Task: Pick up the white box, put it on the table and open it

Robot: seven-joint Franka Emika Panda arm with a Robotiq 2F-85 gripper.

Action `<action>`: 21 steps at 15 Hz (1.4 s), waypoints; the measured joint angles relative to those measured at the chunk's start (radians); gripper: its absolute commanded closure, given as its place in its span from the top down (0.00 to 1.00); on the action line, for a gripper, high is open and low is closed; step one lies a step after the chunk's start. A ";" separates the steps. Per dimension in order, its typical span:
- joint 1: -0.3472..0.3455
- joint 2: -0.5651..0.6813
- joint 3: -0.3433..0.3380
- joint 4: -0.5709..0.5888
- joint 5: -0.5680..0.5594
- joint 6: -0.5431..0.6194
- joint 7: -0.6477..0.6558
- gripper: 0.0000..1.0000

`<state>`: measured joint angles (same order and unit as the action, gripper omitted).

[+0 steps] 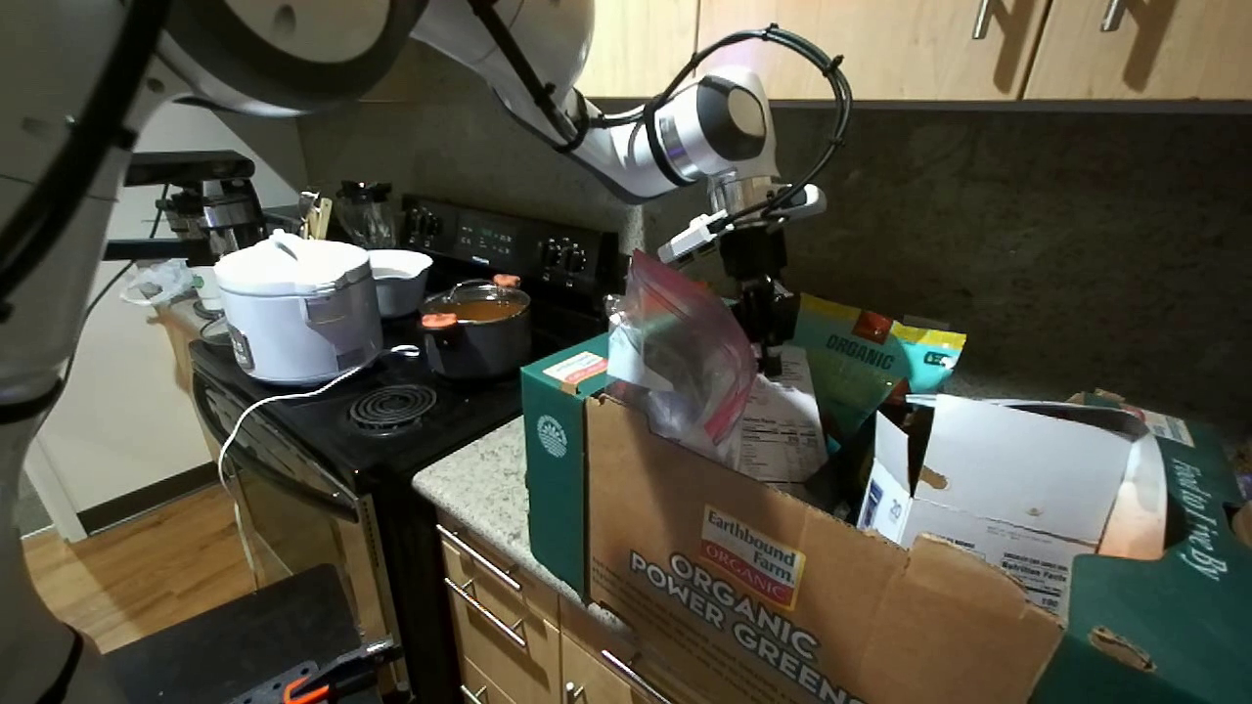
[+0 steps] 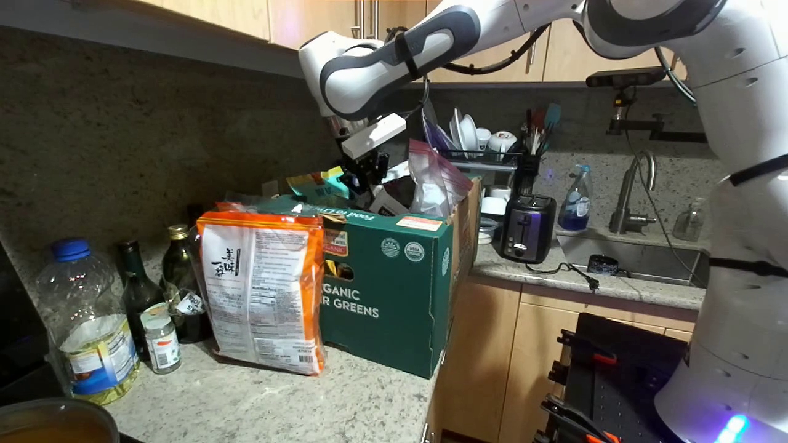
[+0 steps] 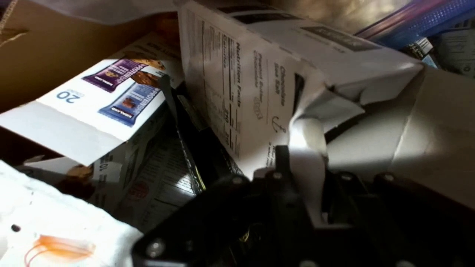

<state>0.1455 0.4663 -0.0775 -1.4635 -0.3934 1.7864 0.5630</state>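
White cardboard, namely the bent flap (image 3: pixel 308 155) of the white box (image 3: pixel 252 81), is seen in the gripper (image 3: pixel 306 174), at the lower middle of the wrist view. Its fingers (image 3: pixel 284 181) are set nearly together, and only this thin flap appears to be pinched by them; deeper down, the grip is too dark to be told. The white box itself is found inside the large cardboard box (image 1: pixel 675 499), tilted, near the middle of the frame in an exterior view; there it is partly covered by a plastic bag (image 1: pixel 685 352), and its lower part is hidden by the front wall.

As to progress, an early stage is judged: the grasp seems reached, the lifting is not yet done. Left are the larger steps: the white box must be raised out, put on the table (image 2: pixel 277 400), whose speckled stone is seen at the lower left of the frame in an exterior view, and opened. Some flaps are bent around a narrow dark gap, but whether this counts as opened cannot be told.
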 measured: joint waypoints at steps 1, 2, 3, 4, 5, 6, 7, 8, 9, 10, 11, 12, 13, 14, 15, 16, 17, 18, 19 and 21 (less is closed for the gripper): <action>-0.002 -0.004 0.000 0.000 0.000 -0.002 -0.011 0.03; -0.004 -0.011 0.000 0.000 0.000 -0.003 -0.018 0.03; -0.006 -0.018 0.000 0.000 0.000 -0.005 -0.028 0.03; -0.009 -0.028 0.000 0.000 0.000 -0.007 -0.033 0.03; -0.012 -0.038 0.000 -0.001 0.000 -0.007 -0.039 0.03; -0.016 -0.047 0.000 -0.002 0.001 -0.008 -0.049 0.03; -0.019 -0.057 0.000 -0.003 0.001 -0.008 -0.055 0.03; -0.022 -0.067 0.000 -0.003 0.001 -0.008 -0.065 0.03; -0.024 -0.076 0.000 -0.004 0.001 -0.008 -0.070 0.03; -0.026 -0.086 0.000 -0.005 0.002 -0.008 -0.073 0.03; -0.028 -0.096 0.000 -0.006 0.002 -0.008 -0.082 0.03; -0.029 -0.106 0.001 -0.009 0.004 -0.008 -0.091 0.03; -0.031 -0.118 0.002 -0.014 0.006 -0.007 -0.102 0.03; -0.032 -0.130 0.003 -0.019 0.009 -0.007 -0.111 0.03; -0.033 -0.142 0.004 -0.024 0.012 -0.007 -0.118 0.03; -0.034 -0.152 0.005 -0.027 0.016 -0.006 -0.128 0.03; -0.034 -0.161 0.006 -0.030 0.021 -0.006 -0.135 0.03; -0.035 -0.171 0.008 -0.032 0.025 -0.004 -0.146 0.03; -0.035 -0.183 0.011 -0.037 0.027 0.001 -0.149 0.03; -0.035 -0.209 0.018 -0.051 0.029 0.013 -0.153 0.03</action>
<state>0.1105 0.2572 -0.0598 -1.5146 -0.3644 1.7992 0.4099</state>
